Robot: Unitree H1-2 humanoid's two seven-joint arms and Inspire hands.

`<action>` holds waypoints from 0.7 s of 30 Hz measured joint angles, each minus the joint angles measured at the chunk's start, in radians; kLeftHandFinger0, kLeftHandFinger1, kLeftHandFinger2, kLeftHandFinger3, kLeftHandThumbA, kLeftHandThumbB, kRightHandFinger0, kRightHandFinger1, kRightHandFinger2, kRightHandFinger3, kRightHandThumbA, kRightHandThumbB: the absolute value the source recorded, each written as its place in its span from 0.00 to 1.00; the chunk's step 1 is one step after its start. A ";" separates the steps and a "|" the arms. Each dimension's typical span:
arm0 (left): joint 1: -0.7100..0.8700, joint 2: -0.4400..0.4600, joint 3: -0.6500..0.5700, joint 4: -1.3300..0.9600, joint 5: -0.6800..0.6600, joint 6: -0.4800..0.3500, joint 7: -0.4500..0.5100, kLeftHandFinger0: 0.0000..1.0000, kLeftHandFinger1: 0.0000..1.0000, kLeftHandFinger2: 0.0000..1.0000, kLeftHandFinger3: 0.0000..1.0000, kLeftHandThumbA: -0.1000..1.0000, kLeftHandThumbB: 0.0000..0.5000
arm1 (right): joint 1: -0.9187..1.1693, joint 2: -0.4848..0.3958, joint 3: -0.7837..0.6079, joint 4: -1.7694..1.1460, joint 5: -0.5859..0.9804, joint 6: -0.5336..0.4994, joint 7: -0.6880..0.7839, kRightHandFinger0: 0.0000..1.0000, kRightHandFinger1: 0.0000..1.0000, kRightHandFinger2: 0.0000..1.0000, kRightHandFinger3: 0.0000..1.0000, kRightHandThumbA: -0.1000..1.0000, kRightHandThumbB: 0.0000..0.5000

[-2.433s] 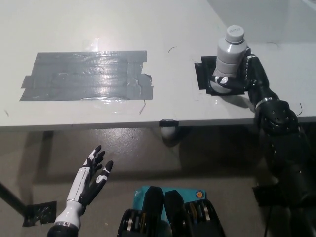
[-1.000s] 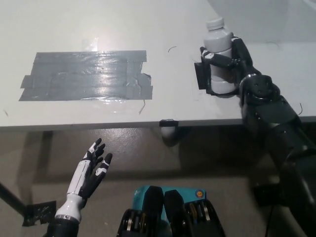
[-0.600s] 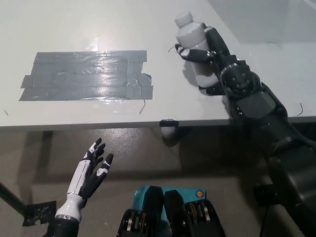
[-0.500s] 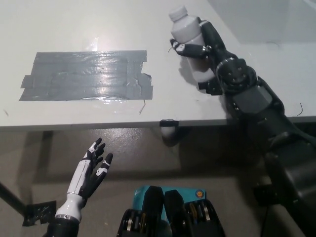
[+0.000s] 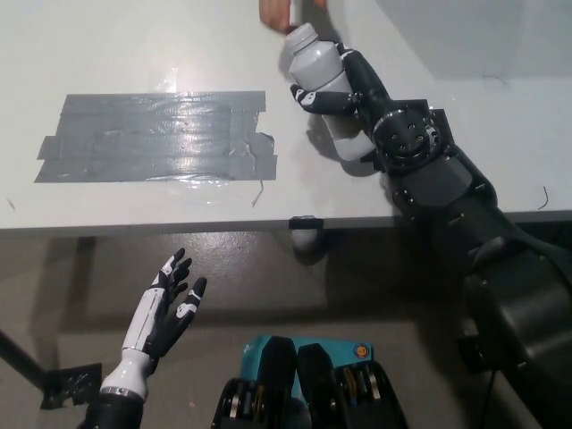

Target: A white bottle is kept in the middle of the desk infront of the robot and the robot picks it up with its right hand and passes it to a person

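Observation:
My black right hand (image 5: 344, 89) is shut on the white bottle (image 5: 315, 71) and holds it tilted above the grey desk (image 5: 161, 54), cap pointing up and to the far left. A person's hand (image 5: 279, 12) reaches in from the top edge, fingertips just above the bottle's cap. I cannot tell whether they touch it. My white left hand (image 5: 165, 313) rests below the desk's front edge at the lower left, fingers spread and holding nothing.
A large patch of grey tape (image 5: 156, 136) covers the desk's left half. A small black square mat (image 5: 420, 134) lies under my right forearm. A black clip (image 5: 304, 221) sits on the desk's front edge.
My right hand has lifted the bottle off the black mat and carried it left and farther away. A person's hand has come in at the top edge. The left hand stays put.

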 measured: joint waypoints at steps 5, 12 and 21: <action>0.000 0.000 0.000 0.000 0.000 0.000 0.000 1.00 1.00 1.00 1.00 0.73 0.08 | 0.000 0.001 -0.001 0.001 0.000 0.001 0.000 0.16 0.67 1.00 0.96 0.00 0.31; -0.001 0.001 -0.003 0.000 0.001 0.000 0.000 1.00 1.00 1.00 1.00 0.73 0.11 | 0.000 0.002 -0.001 0.001 0.000 0.002 -0.001 0.19 0.71 1.00 0.97 0.00 0.30; -0.001 0.003 -0.006 0.000 0.001 0.000 0.000 1.00 1.00 1.00 1.00 0.71 0.13 | 0.000 0.004 -0.011 0.001 0.003 0.002 -0.008 1.00 1.00 1.00 1.00 0.57 0.97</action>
